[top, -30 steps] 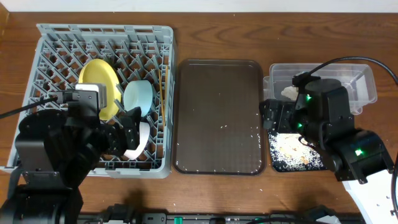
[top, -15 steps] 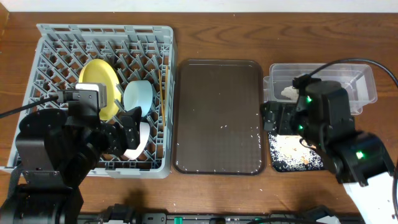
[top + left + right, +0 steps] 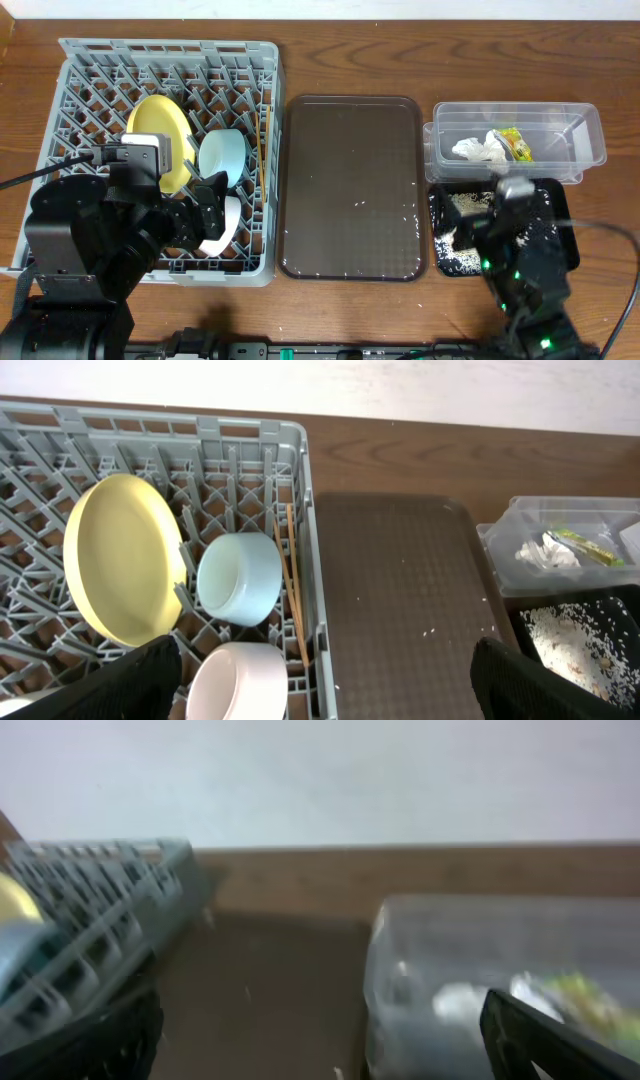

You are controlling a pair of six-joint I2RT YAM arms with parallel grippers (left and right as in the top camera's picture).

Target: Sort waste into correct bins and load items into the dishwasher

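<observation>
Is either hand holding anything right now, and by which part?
Nothing is held. The left hand is open above the dish rack, and the right hand is open too; both are empty.

Robot bench staged as a kitchen
Grey dish rack point(image 3: 170, 48) at the wooden tabletop's point(image 3: 350, 60) far-left corner; bare white wall point(image 3: 400, 390) behind.

Wooden table point(image 3: 350, 60): grey rack point(image 3: 170, 46), brown tray point(image 3: 350, 180), clear tub point(image 3: 590, 130), black tray point(image 3: 558, 205).

overhead looks down; both low wrist views share the clear tub point(image 3: 590, 135).
</observation>
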